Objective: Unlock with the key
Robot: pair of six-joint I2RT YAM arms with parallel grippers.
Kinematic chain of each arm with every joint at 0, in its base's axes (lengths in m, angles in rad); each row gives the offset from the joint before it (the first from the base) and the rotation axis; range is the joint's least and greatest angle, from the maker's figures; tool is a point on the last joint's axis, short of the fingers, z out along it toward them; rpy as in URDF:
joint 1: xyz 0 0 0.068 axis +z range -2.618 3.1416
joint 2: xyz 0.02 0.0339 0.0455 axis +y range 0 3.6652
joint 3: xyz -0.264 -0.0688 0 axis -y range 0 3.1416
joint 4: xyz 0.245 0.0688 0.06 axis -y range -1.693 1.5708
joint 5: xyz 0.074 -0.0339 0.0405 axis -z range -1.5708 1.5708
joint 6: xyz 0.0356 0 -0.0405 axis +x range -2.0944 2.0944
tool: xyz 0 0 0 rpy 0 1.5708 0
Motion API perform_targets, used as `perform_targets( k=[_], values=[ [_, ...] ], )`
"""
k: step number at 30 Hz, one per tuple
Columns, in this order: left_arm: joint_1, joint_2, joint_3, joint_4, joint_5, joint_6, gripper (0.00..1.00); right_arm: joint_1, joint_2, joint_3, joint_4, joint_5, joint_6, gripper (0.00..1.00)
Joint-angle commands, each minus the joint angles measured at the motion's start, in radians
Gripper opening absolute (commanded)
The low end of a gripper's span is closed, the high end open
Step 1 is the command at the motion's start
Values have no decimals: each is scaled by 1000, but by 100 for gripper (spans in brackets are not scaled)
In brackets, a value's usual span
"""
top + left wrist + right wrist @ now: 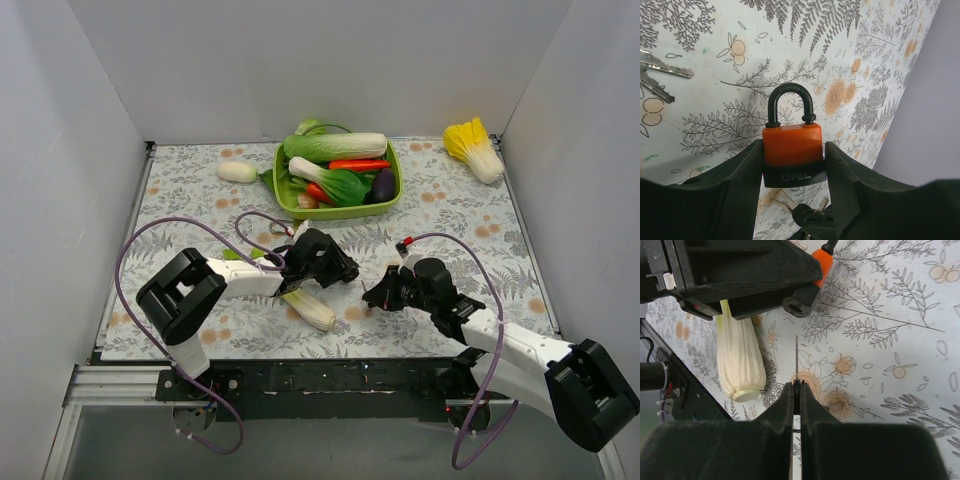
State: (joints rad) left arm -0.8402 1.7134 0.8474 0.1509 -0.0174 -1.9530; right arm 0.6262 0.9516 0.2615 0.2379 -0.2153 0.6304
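My left gripper (793,150) is shut on a small orange-red padlock (792,145) with a black shackle and a black base marked OPEL, holding it by its sides above the mat. My right gripper (796,385) is shut on the key (796,360). Its thin blade shows edge-on and points at the underside of the left gripper, a short gap away. A black key head with metal blades (810,215) shows just under the padlock's base. In the top view the two grippers, left (345,272) and right (372,297), nearly meet at mid-table.
A pale toy cabbage stalk (310,308) lies just under the left gripper and also shows in the right wrist view (740,360). Two silver keys (660,75) lie on the mat. A green tray (340,213) of vegetables, a white radish (237,171) and a yellow cabbage (475,148) are at the back.
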Motion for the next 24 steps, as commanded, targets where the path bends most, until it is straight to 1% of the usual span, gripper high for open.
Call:
perform_targets(
  k=[1,3,8,14,18,24],
  values=[
    [-23,-55,-19,147,2,-3,0,30,75,18,146,-9,54,1],
    [-34,-64,-37,177,-15,8,0,30,110,19,158,-16,60,1],
    [-51,-86,-54,185,-46,29,0,30,147,35,173,-16,77,1],
    [-60,-100,-73,184,-64,40,0,30,153,53,170,14,80,1],
    [-65,-95,-71,185,-65,40,0,30,171,79,156,1,68,1],
    [-68,-94,-67,184,-66,45,0,30,161,71,152,5,68,1]
  ],
)
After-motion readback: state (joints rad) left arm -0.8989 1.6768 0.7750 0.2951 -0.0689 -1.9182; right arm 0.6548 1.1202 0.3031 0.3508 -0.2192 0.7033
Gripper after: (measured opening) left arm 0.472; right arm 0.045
